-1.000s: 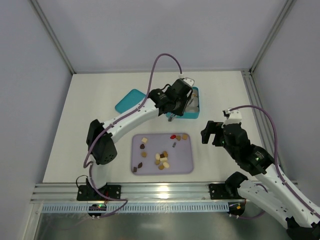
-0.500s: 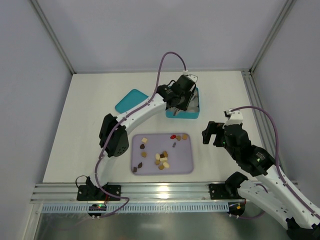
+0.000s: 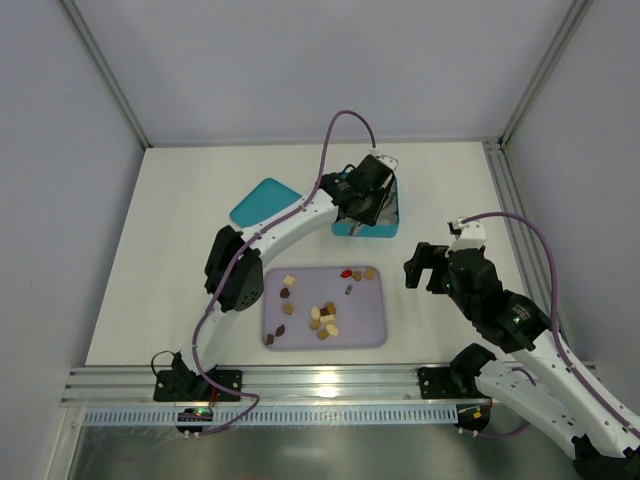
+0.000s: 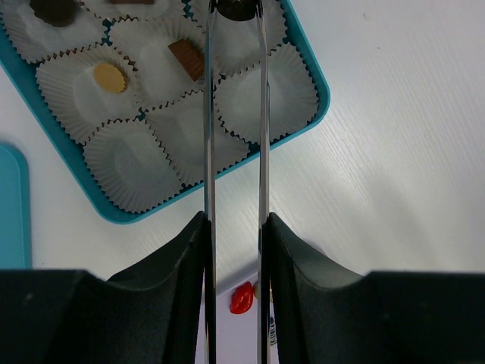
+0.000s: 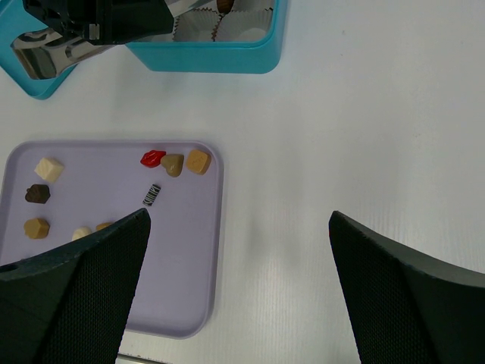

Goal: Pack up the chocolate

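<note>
Table (image 3: 150,260): white, carrying both containers and a lid.
Lavender tray (image 3: 370,325): near the arms' bases; loose chocolate pieces (image 3: 322,318) lie scattered in it, a red lip-shaped piece (image 5: 153,158) by its far edge.
Teal box (image 3: 365,231): beyond the tray, lined with white paper cups (image 4: 265,102); separate cups hold a round tan piece (image 4: 110,77) and a brown slab (image 4: 186,59).
Teal lid (image 3: 262,200): flat, left of the box.
Right gripper (image 5: 239,216): fingers spread wide over bare table, right of the tray.
Left gripper (image 4: 236,23): thin fingers over the box, pinching a dark piece (image 4: 236,7).

Laboratory robot test cell: white matte tabletop (image 3: 200,200) enclosed by plain grey wall panels (image 3: 300,70) and aluminium frame profiles (image 3: 105,75)
</note>
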Robot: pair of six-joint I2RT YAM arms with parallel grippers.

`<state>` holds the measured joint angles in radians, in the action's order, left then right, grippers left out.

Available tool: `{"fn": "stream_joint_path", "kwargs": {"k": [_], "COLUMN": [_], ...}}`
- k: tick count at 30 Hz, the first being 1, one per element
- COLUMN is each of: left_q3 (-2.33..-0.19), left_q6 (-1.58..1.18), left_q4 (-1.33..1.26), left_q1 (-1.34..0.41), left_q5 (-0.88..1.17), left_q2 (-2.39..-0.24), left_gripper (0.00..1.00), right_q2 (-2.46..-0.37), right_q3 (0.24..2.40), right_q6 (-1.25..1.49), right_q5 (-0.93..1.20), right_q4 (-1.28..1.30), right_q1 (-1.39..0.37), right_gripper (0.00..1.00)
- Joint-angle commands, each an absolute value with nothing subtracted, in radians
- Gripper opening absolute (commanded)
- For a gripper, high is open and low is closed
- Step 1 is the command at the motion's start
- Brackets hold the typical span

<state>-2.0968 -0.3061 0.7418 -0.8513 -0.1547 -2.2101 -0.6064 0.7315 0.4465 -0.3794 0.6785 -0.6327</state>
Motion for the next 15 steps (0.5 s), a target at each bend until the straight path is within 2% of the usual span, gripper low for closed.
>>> {"fn": "stream_joint_path", "kwargs": {"k": [1, 15], "left_q3": [-2.132, -2.132], "left_q6": [-0.304, -0.295], "left_q4": [0.693, 0.696], "left_q1": [-0.845, -0.845], "left_q5": [-0.146, -0.146], "left_q2": [-2.204, -2.189], "left_gripper": [0.35, 0.39], "right_q2": [-0.604, -0.600], "right_q3": [0.750, 0.749], "right_q6": [0.433, 0.433], "right_q5": [-0.397, -0.397], "right_q4": [0.653, 0.655], "right_q1": [-0.630, -0.630], "right_gripper": [1.00, 1.00]}}
